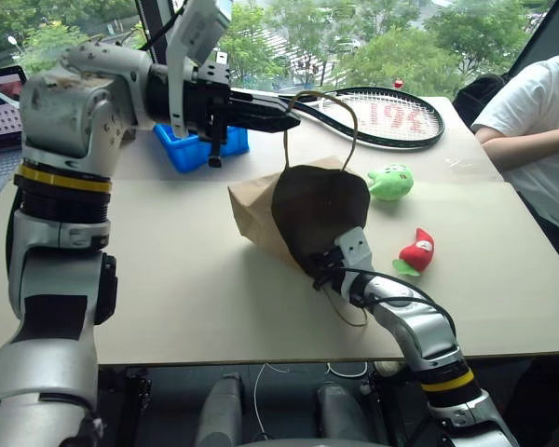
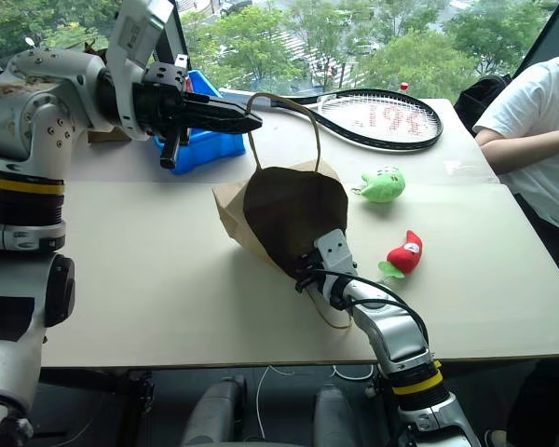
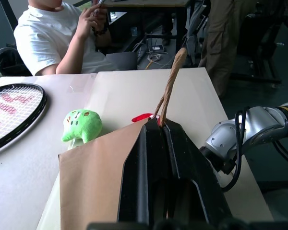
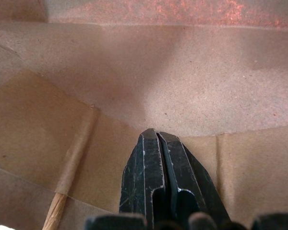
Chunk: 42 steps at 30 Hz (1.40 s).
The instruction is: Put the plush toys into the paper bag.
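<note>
The left arm is raised high over the table (image 1: 168, 298), its forearm reaching across toward the right, with the left gripper (image 1: 293, 118) pointing sideways and slightly down. Its two black fingers are pressed together on one twine handle (image 1: 345, 121) of the paper bag (image 1: 289, 223), pinching the loop near its top so the far edge of the bag's mouth is lifted. In the left wrist view the twine runs up out from between the clenched fingertips, with the brown paper just below them.

The right arm comes up from the lower right, low over the table, bent at the elbow, and the right gripper (image 4: 156, 136) is pushed into the bag's mouth at its lower rim. Its fingers are clamped tight together, and the right wrist view shows them against the bag's inner paper wall; whether paper is pinched between them cannot be told.

The bag lies on its side near the table's middle, its dark opening facing the robot. The green toy (image 1: 391, 182) sits on the table just beside the bag's right edge, below a tennis racket (image 1: 382, 114). The red toy (image 1: 417, 251) lies nearer the robot, right of the bag and near the right forearm. Both toys are outside the bag.

A blue tray (image 1: 197, 147) stands behind the left gripper, and a person in a white shirt (image 1: 540, 121) sits at the table's far right.
</note>
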Each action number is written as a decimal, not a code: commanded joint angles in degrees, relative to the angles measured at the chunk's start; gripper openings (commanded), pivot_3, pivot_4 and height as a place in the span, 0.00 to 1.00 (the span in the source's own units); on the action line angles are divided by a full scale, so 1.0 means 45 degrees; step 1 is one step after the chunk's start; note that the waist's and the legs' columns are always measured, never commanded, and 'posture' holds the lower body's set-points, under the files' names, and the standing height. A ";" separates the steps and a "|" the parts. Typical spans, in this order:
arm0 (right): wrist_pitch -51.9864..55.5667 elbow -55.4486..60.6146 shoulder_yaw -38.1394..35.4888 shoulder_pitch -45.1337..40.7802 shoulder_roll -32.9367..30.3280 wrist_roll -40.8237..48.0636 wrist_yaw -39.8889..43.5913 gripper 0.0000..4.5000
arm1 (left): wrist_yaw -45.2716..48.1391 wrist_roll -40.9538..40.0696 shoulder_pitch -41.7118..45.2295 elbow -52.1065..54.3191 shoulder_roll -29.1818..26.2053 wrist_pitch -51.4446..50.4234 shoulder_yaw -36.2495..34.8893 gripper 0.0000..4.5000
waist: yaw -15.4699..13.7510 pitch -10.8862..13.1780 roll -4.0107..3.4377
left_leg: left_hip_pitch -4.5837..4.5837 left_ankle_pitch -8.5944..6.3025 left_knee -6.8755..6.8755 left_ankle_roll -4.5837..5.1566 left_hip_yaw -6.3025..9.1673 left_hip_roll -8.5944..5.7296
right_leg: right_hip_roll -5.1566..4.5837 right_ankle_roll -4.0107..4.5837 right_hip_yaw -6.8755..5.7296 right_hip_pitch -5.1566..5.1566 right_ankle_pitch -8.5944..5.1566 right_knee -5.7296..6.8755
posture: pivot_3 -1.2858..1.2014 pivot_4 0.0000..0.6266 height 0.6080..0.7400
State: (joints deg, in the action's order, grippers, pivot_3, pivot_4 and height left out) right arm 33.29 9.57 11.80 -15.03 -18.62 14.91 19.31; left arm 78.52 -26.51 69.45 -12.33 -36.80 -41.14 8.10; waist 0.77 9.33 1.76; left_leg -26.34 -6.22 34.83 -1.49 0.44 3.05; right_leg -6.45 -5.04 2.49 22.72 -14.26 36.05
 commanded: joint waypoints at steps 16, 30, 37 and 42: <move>0.4327 0.6336 -0.9585 0.2850 -0.5083 0.7155 0.2300 0.99 | -0.1953 0.0187 -0.3065 0.2316 0.0586 -0.0665 -0.0080 0.00 | -0.0200 0.0022 -0.0012 | -0.0126 0.0053 0.0015 0.0085 0.0005 0.0002 | 0.0004 0.0072 0.0004 0.0093 0.0042 0.0006 | 0.52 0.24 1.00; 0.2330 0.0156 -0.5624 0.1522 -0.3485 0.1910 -0.1054 0.76 | -0.3355 -0.0463 -0.2834 0.2400 0.1378 -0.2342 -0.0202 0.00 | -0.0037 0.0035 -0.0042 | -0.0119 0.0061 0.0028 0.0097 0.0004 -0.0014 | 0.0007 0.0031 0.0029 0.0095 0.0065 0.0010 | 0.52 0.24 1.00; 0.1745 0.2492 -0.6112 0.2947 -0.4627 0.1704 0.0452 0.24 | -0.4016 -0.0925 -0.2001 0.1575 0.2151 -0.2844 -0.0789 0.00 | -0.0127 0.0037 -0.0046 | -0.0124 0.0061 0.0026 0.0098 0.0009 -0.0018 | 0.0008 -0.0010 0.0028 0.0091 0.0076 0.0010 | 0.52 0.24 1.00; 0.3220 0.5984 -0.7298 0.4675 -0.7054 0.3766 0.3372 0.00 | -0.4311 -0.1124 -0.1402 0.1005 0.2724 -0.2994 -0.0938 0.00 | -0.0166 0.0045 -0.0067 | -0.0143 0.0061 0.0033 0.0097 0.0012 -0.0030 | 0.0009 -0.0090 0.0042 0.0086 0.0026 0.0002 | 0.52 0.24 1.00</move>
State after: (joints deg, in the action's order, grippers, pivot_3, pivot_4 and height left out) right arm 45.46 29.85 -17.41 5.66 -48.53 27.45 30.39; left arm 59.37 -30.52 60.85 -8.08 -25.08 -54.59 5.22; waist 0.03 9.53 1.46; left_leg -26.96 -5.95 34.97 -1.05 0.50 2.92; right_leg -6.41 -5.45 2.68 23.11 -14.15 36.07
